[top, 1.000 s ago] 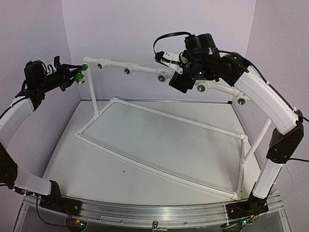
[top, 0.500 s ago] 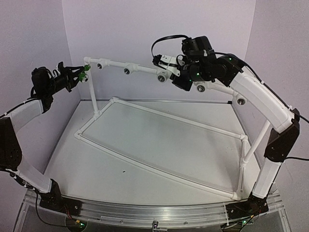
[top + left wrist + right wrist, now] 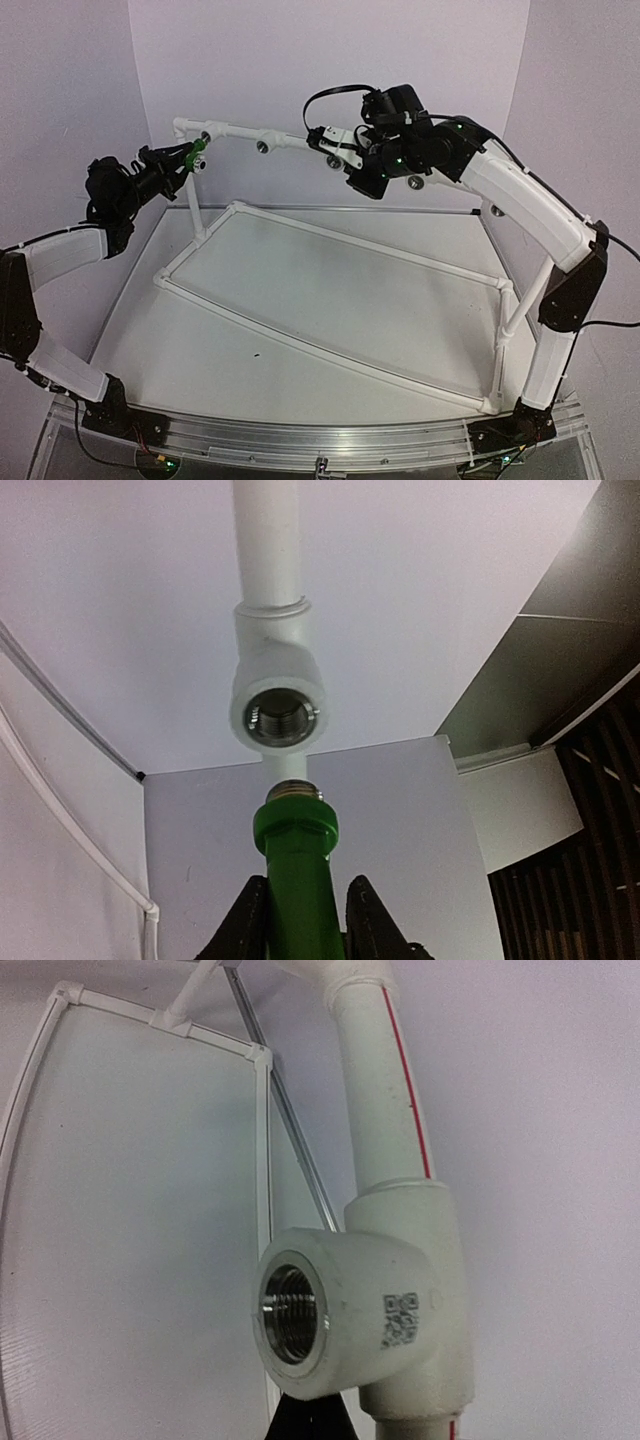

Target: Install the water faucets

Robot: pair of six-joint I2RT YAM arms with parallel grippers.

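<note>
A green water faucet [image 3: 297, 865] with a silver threaded end [image 3: 293, 791] stands between the black fingers [image 3: 250, 920] of my left gripper [image 3: 300, 895], which is shut on it. Its threaded end sits just short of the open socket of a white tee fitting [image 3: 278, 705]. From above, the left gripper [image 3: 180, 160] holds the faucet [image 3: 196, 157] a little below the first tee [image 3: 205, 135] of the top rail. My right gripper [image 3: 332, 142] is shut, with nothing in it. Its dark tip [image 3: 310, 1418] lies right under another tee [image 3: 350, 1320] on the rail.
The white pipe frame has a top rail [image 3: 290, 143] with several tees, such as one tee [image 3: 262, 146] between the arms. Upright posts [image 3: 192, 195] carry it above base pipes [image 3: 330, 240] on the table. Purple walls close in the back and sides.
The left arm carried the faucet to the right, from outside the frame's corner to below the first tee. The right gripper shut and shifted left along the rail.
</note>
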